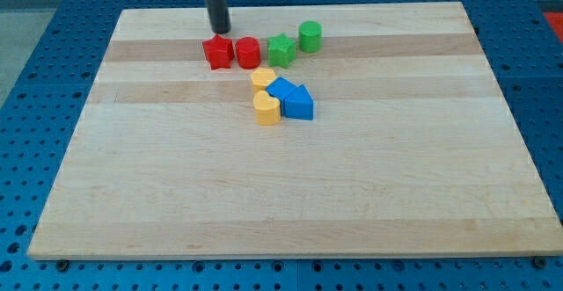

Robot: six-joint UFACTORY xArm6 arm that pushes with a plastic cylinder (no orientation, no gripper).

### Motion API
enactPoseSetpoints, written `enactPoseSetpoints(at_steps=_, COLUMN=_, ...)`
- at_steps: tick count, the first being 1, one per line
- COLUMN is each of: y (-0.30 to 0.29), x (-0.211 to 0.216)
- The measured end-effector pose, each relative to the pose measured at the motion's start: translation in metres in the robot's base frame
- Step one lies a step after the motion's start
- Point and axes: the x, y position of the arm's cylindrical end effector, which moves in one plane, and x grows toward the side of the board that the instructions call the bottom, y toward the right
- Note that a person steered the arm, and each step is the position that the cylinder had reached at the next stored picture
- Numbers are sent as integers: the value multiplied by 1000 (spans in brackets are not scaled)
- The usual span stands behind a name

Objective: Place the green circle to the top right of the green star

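Nearest the view's bottom edge: wooden board [290, 212], pale planks, resting on a blue perforated table [26, 106].

Green circle [310, 36]: short upright cylinder, near the board's top edge, just up and to the view's right of the green star, close beside it; contact cannot be confirmed.

Green star [281, 50]: sits in the upper row, immediately to the view's right of the red blocks.

Red block, rounded [248, 53]: just left of the green star, touching or nearly touching its red neighbour.

Red block, star-like [217, 52]: leftmost of the row.

My tip [219, 31]: lower end of the dark rod, standing just above the star-like red block toward the view's top, very close to it, well left of the green circle. No claw fitted; the rod holds nothing.

Yellow block, upper [261, 80]: below the red pair, shape unclear.

Yellow block, lower [266, 108]: heart-like, directly beneath the upper yellow one.

Blue block, left [281, 89]: against the yellow blocks' right side.

Blue block, right [299, 104]: wedge-like, touching the other blue block.
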Motion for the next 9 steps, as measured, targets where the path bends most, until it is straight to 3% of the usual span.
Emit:
enactPoseSetpoints(at_steps=3, y=135, x=-3)
enactPoseSetpoints(at_steps=9, y=148, x=32)
